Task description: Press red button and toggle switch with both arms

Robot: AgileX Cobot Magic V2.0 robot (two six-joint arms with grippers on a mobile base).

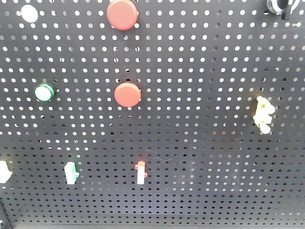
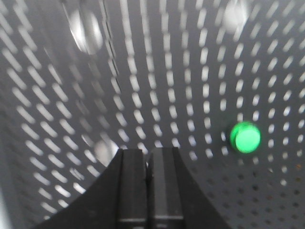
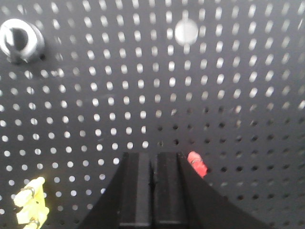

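Left hand (image 2: 148, 161) and right hand (image 3: 152, 163) are both pressed together. The toggle switch (image 1: 263, 113) sits at 3 o'clock from the red button (image 1: 127, 94). If it drifts toward 2 o'clock, the left hand could hit the green button (image 2: 245, 137) instead.

red buttons (image 1: 122, 14) (image 1: 127, 94) — two, green button (image 1: 44, 92) — one

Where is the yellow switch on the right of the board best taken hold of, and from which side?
Probably take the yellow switch by the part that sticks out of the black board. Come straight from the front, a finger on its left and right, since it is tall and narrow. The right hand, now shut, must open first.
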